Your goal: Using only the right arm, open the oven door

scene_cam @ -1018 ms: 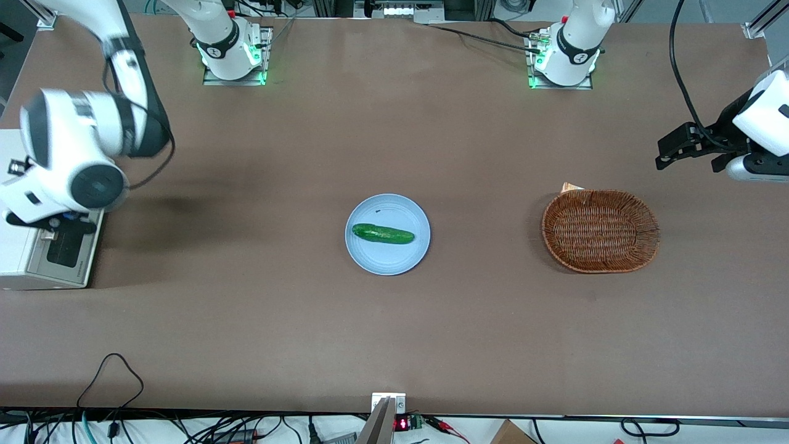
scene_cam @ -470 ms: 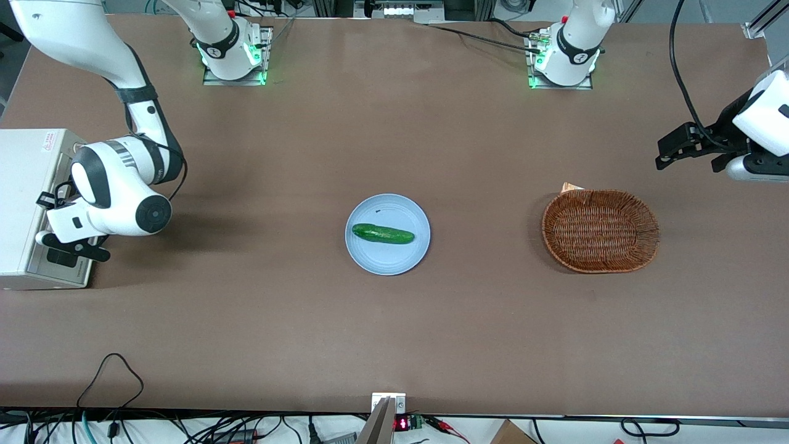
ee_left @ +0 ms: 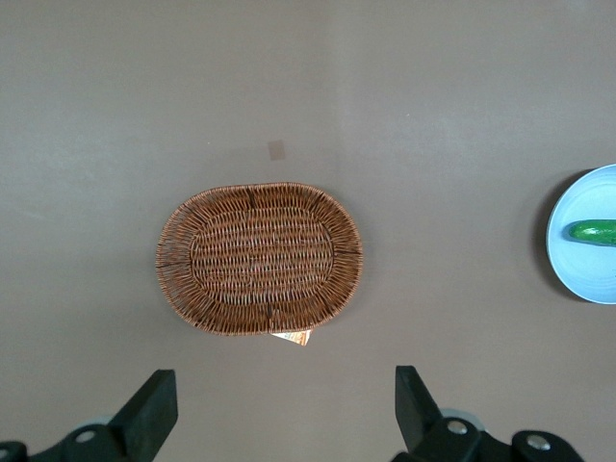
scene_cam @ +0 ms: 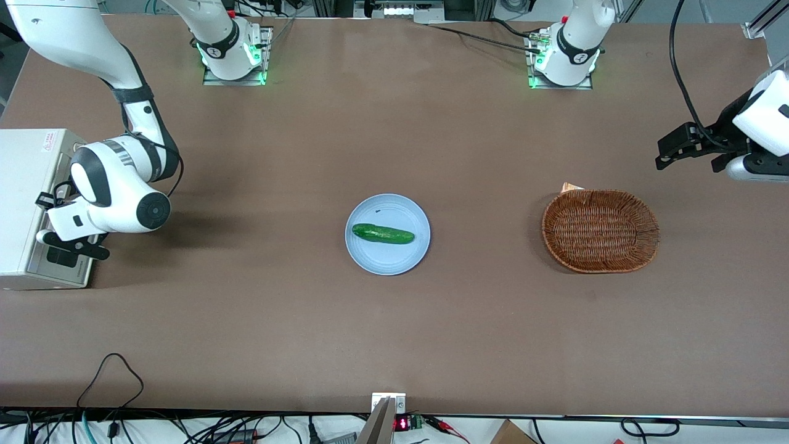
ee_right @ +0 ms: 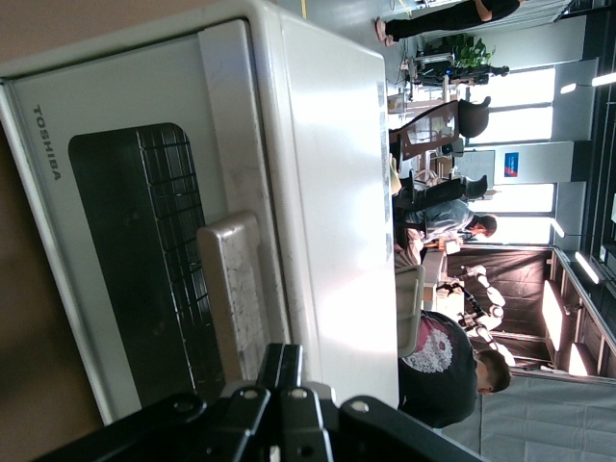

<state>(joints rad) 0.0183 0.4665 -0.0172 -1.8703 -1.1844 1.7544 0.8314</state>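
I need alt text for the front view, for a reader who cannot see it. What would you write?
At the working arm's end of a brown table, the right arm holds its gripper in front of the oven door of a white toaster oven. Mid-table, a cucumber lies on a light blue plate; a wicker basket sits toward the parked arm's end.

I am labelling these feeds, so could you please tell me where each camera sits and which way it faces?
Front view: high above the brown table, looking down; shows the white right arm, its pincer at the white toaster oven.
Left wrist view: looks down on the oval brown wicker basket; black fingertips show.
Right wrist view: faces the silver-grey oven door; the black pincer shows.
Front and left wrist views share the basket, the round blue plate and the green cucumber.
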